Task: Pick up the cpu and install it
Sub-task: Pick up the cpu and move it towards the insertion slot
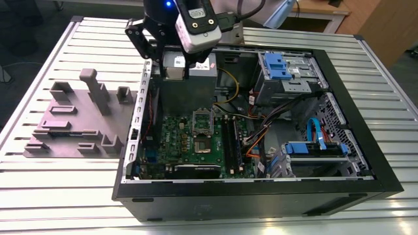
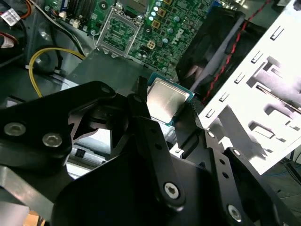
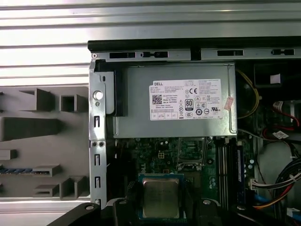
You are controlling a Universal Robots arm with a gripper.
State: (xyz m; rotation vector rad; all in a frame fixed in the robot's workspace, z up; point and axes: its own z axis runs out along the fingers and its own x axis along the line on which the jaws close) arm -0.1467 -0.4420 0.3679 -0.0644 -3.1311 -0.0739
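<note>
The cpu (image 2: 165,98), a flat square chip with a silvery metal top, sits between the two black fingers of my gripper (image 2: 167,102), which is shut on its edges. In the first wrist view the cpu (image 3: 161,197) hangs level in my gripper (image 3: 161,201) above the green motherboard (image 3: 141,157). The open cpu socket (image 3: 192,153) lies just beyond it, in front of the power supply. In the exterior view my gripper (image 1: 175,66) hovers over the back of the open computer case (image 1: 365,147), above the power supply, and the socket (image 1: 201,132) lies lower on the board.
A grey power supply box with a white label (image 3: 174,101) fills the case's back end. Long black memory sticks (image 1: 232,142) stand beside the socket. Blue drive bays (image 1: 281,66) and loose cables (image 1: 261,132) crowd the exterior view's right. A grey fixture tray (image 1: 72,122) lies outside the case.
</note>
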